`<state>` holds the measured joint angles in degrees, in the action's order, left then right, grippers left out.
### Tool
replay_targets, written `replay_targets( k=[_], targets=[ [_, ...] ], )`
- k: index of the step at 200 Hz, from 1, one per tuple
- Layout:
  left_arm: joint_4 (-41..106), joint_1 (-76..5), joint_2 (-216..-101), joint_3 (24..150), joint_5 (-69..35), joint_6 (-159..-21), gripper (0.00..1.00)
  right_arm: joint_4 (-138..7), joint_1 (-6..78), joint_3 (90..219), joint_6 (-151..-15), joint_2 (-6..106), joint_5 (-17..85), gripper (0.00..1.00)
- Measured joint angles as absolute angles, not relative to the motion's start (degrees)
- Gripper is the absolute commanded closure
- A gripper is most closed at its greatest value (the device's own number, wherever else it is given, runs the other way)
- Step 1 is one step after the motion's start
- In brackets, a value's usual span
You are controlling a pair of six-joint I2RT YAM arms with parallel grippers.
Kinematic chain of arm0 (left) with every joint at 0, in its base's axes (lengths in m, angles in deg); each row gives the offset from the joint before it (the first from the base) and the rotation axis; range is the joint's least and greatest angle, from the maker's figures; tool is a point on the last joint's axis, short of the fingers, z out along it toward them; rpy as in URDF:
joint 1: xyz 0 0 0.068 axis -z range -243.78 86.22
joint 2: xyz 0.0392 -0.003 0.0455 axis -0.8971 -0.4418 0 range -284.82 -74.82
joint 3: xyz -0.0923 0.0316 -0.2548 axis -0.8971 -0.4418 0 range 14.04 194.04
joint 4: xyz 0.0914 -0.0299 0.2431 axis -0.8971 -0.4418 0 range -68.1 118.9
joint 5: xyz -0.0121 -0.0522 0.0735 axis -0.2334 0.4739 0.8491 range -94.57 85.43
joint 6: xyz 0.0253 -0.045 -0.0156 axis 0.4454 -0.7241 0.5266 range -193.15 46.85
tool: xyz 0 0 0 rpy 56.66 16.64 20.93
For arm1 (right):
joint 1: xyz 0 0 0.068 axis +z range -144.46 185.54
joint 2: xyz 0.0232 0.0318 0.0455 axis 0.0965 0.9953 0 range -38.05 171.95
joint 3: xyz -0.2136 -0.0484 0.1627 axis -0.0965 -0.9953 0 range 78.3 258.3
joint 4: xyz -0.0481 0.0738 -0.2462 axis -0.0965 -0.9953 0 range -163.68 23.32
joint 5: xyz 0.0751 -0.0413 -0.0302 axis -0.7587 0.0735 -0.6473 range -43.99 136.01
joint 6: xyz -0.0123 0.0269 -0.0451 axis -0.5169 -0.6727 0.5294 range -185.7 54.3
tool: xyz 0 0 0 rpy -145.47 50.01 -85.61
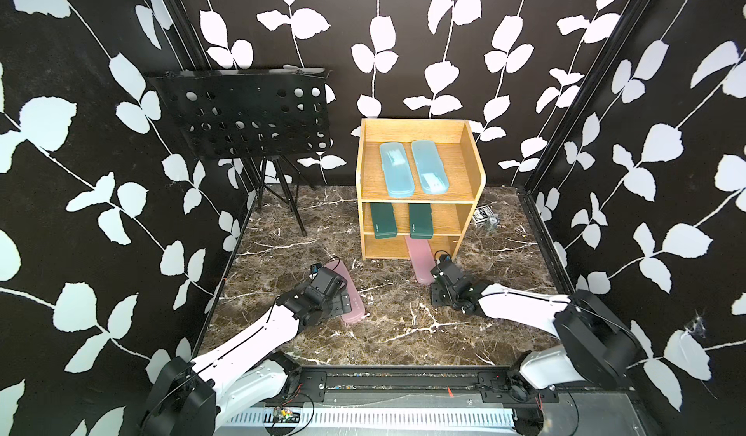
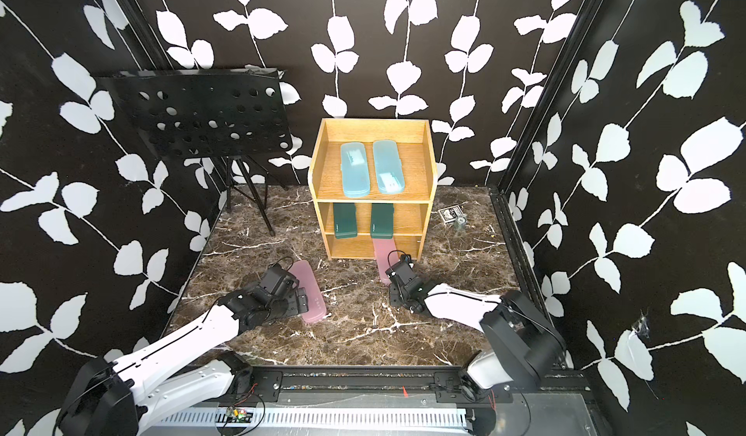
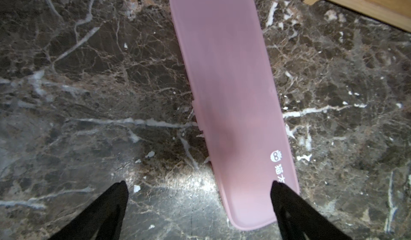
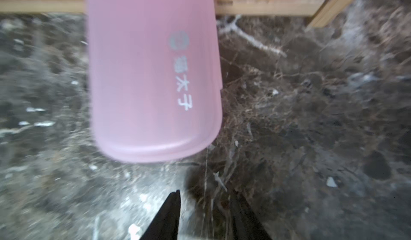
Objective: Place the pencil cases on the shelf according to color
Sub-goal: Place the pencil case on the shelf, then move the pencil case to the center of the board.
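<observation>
The wooden shelf (image 1: 415,131) (image 2: 375,129) holds two light blue pencil cases (image 1: 396,169) (image 1: 430,166) on top and two dark green ones (image 1: 382,221) (image 1: 420,220) on the middle tier. One pink case (image 1: 418,258) (image 4: 151,72) sticks out of the bottom tier onto the floor. My right gripper (image 1: 436,294) (image 4: 206,192) hovers just short of its near end, fingers a narrow gap apart, holding nothing. A second pink case (image 1: 355,309) (image 3: 222,72) lies on the floor at the left. My left gripper (image 1: 346,298) (image 3: 198,184) stands open over its near end.
A black perforated music stand (image 1: 242,115) on a tripod stands at the back left. A small dark box (image 1: 482,215) and a tiny object lie on the marble floor right of the shelf. Patterned walls close in both sides, and a black rail runs along the front.
</observation>
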<state>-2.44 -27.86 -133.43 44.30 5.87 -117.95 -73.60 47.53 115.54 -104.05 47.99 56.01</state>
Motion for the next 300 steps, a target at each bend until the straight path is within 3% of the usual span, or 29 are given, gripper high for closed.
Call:
replay_targets(
  k=[87,118,155,229,264,300],
  targets=[
    [1.7,-27.9,-138.8,45.5,5.8,-117.7,0.01,-72.1,47.4,125.9,-102.0,56.4,58.9,0.55],
    [3.9,-27.9,-142.5,47.3,5.7,-117.1,0.01,-73.5,47.4,125.7,-101.1,54.8,58.8,0.43],
    [6.9,-27.9,-149.4,49.8,4.4,-116.4,0.01,-73.1,47.4,120.5,-101.4,43.5,57.5,0.22],
    [11.5,-21.7,-155.2,51.8,2.7,-117.8,0.01,-76.7,51.8,113.1,-101.6,28.4,55.8,0.02],
    [8.3,-19.8,-150.8,52.4,3.9,-118.9,0.01,-77.1,57.0,113.1,-103.9,25.6,57.6,0.01],
    [-0.4,-19.9,-133.6,52.0,10.8,-119.1,0.01,-74.3,61.4,113.9,-104.7,29.7,57.2,0.01]
  ],
)
